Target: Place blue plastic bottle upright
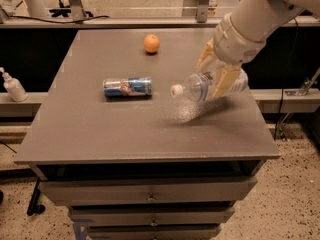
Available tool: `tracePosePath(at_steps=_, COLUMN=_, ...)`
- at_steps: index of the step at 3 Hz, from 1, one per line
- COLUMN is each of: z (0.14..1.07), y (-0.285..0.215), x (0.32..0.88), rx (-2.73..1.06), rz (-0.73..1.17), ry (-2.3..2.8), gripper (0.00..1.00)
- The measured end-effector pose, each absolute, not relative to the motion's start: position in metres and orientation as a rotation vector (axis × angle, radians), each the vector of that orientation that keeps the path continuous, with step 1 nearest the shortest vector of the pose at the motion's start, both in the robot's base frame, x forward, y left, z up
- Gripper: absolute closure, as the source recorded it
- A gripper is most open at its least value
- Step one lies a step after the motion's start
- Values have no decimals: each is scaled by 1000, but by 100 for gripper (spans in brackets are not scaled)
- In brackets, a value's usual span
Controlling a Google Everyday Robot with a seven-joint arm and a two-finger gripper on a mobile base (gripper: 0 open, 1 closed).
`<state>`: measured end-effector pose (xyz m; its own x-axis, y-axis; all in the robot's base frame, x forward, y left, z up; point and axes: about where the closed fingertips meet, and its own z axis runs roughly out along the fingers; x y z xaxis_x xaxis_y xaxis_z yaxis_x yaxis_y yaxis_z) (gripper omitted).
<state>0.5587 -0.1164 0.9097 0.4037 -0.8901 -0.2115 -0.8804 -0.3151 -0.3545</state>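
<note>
The grey table stands on drawers over a speckled floor. Toward its 3 o'clock edge, the gripper has its fingers clamped on the blue plastic bottle. The bottle is held nearly level above the table, cap pointing to 9 o'clock. A can lies on its side near the centre, an orange at 12 o'clock. A pump bottle stands on a ledge off the table at 9 o'clock.

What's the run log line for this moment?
end effector: over table right side, shut on water bottle | bottle: airborne, nearly level, cap left, not upright | can: on its side | orange: at back
</note>
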Motion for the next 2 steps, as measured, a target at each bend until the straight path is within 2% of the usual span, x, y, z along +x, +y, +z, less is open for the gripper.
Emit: tracePosePath(at_steps=2, z=962, y=-93, x=567, rx=-1696, rz=288, ry=1647, gripper=100)
